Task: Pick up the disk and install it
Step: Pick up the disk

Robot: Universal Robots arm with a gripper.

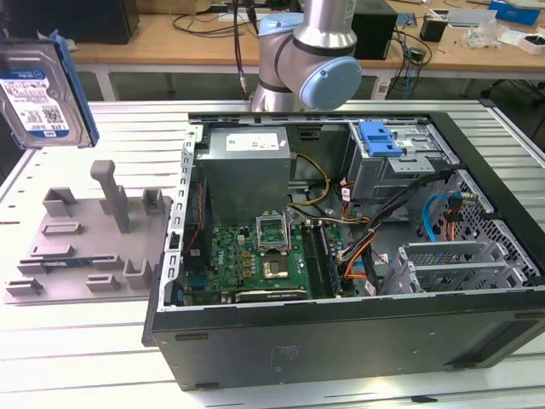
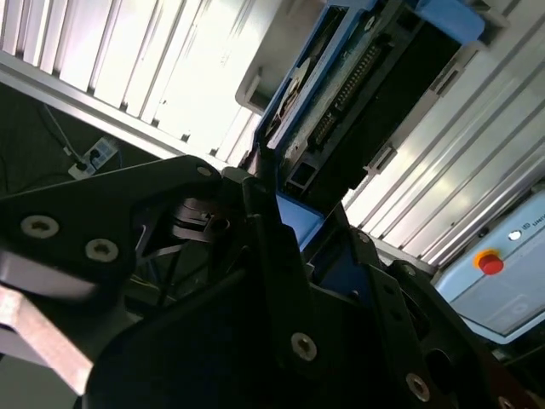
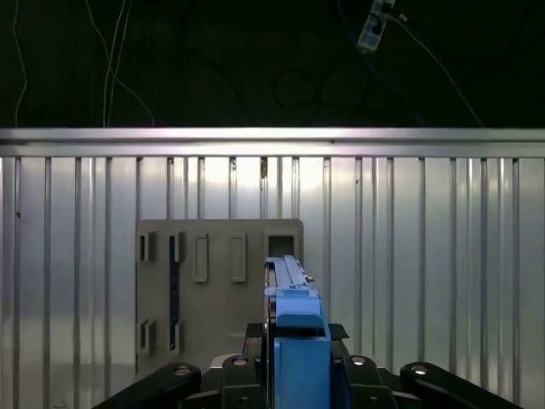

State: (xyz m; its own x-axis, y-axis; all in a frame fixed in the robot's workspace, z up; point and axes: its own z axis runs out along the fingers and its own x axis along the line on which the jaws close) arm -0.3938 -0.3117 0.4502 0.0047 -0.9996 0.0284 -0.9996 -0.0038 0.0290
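- We see the disk [image 1: 36, 89], a flat silver hard drive with a blue-and-white label and a bright blue plastic bracket. It hangs on edge in the air at the exterior view's far left.
- It is above and apart from the grey plastic fixture tray [image 1: 89, 247], which rests on the ribbed aluminium table [image 1: 128, 128].
- In the first wrist view the black gripper [image 3: 295, 334] has its fingers closed on the disk, one on either side of the blue bracket's narrow edge.
- We judge that this grip on the bracket's flanks keeps the drive vertical and leaves its connector end free.
- The tray's slots lie below the held disk, and none of them touches it.
- The open black computer case [image 1: 341, 256] lies on its side towards the exterior view's right, well apart from the disk. Its side panel is off, so its inside faces upward and can be reached from above.
- Inside, a drive cage topped by a bare blue plastic tab [image 1: 379, 139] stands near the large grey metal box [image 1: 247, 166].
- We judge that the disk is picked up but not yet installed.
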